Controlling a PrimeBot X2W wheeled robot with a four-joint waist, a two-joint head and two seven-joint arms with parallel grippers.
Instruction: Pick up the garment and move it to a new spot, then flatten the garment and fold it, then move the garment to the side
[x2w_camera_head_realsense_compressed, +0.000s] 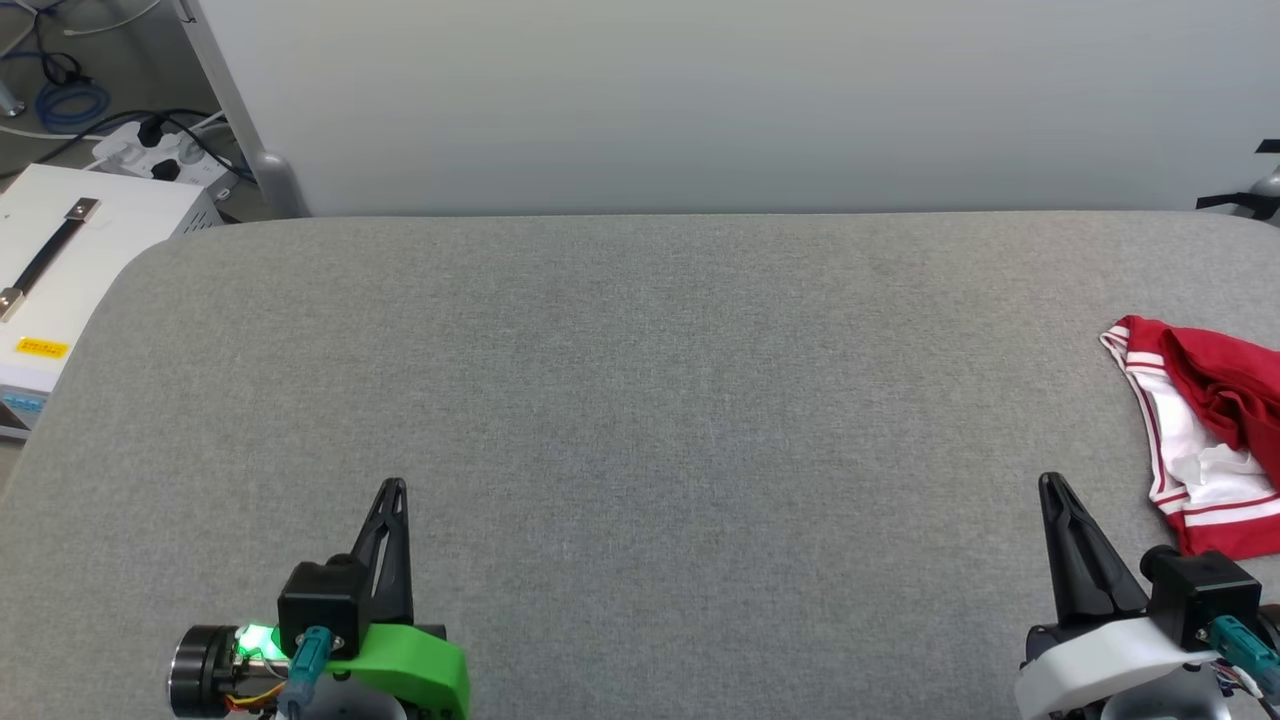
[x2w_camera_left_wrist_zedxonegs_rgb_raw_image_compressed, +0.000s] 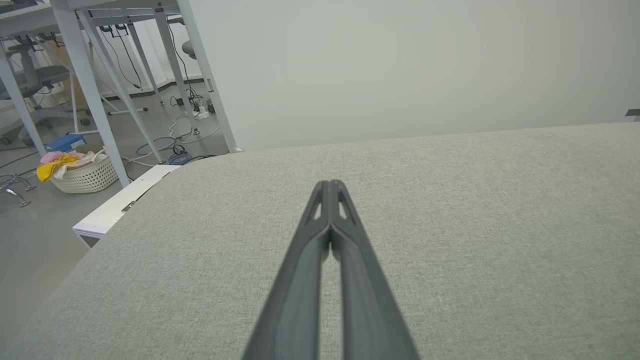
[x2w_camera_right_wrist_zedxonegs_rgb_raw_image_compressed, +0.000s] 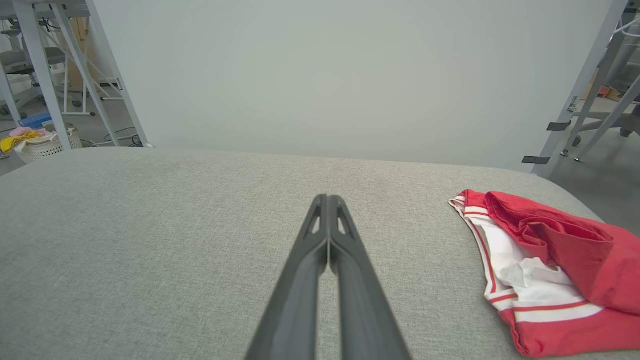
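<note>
Head view: the crumpled red-and-white garment (x2w_camera_head_realsense_compressed: 1205, 430) lies far right on the grey bench (x2w_camera_head_realsense_compressed: 640, 380), just beside the right gripper (x2w_camera_head_realsense_compressed: 1050, 482) and well apart from the left gripper (x2w_camera_head_realsense_compressed: 393, 486).

Left wrist view: fingers pressed together, empty.

Right wrist view: likewise closed and empty. The heap sits near the bench's right edge, so a sideways nudge could push it off.

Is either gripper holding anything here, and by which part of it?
Nothing is held. The left gripper and right gripper have jaws shut and empty; the crumpled red-and-white jersey T-shirt lies untouched on the grey fabric table.
</note>
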